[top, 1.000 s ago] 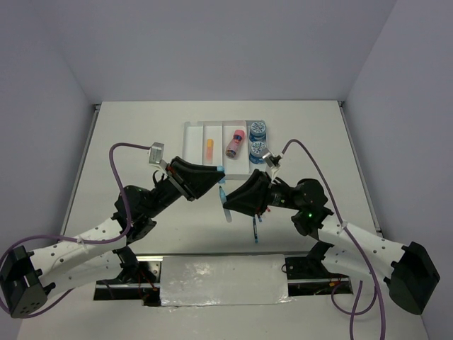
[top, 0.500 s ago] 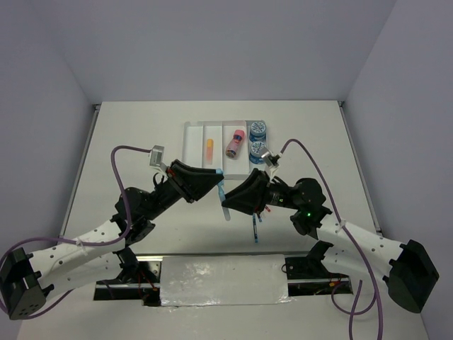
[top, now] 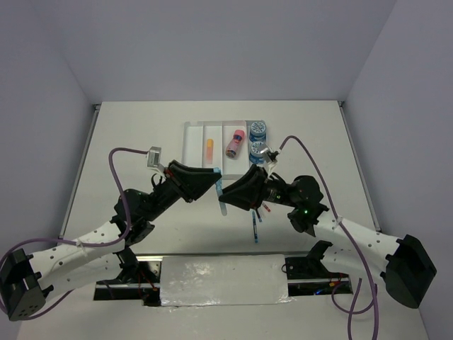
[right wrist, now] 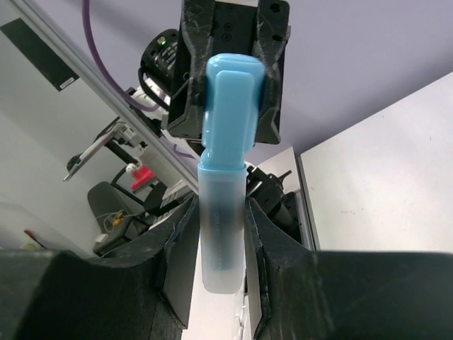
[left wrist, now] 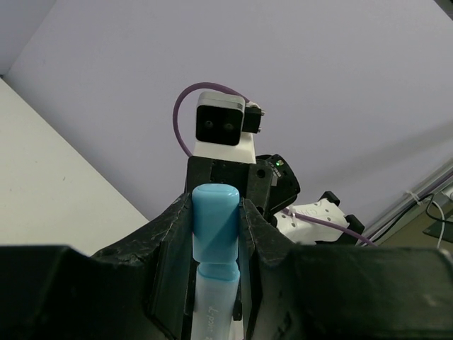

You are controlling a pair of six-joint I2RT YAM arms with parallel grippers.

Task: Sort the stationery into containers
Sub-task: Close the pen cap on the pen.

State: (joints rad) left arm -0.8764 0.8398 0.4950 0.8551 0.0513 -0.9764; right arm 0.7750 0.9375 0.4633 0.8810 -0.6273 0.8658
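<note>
A light-blue marker pen [top: 221, 193] with a blue cap and a frosted barrel hangs above the table between both grippers. My left gripper [top: 216, 180] is shut on its cap end [left wrist: 214, 219]. My right gripper [top: 226, 200] is shut on its barrel [right wrist: 223, 234]. In the right wrist view the cap [right wrist: 231, 106] sits in the left gripper's fingers. The clear divided tray [top: 192, 142] stands just beyond, holding an orange marker pen, a pink cylinder [top: 236, 142] and two round blue items with patterned tops [top: 257, 129], each kind in its own compartment.
Thin blue and red pens [top: 256, 225] lie on the table under my right arm. The right wrist camera block [left wrist: 221, 127] faces the left wrist view at close range. A foil-covered plate [top: 223, 280] lies at the near edge between the arm bases.
The right gripper has moved slightly left and toward the left gripper. The marker pen between them has shifted a little farther from the near edge. Both stay shut on it.
</note>
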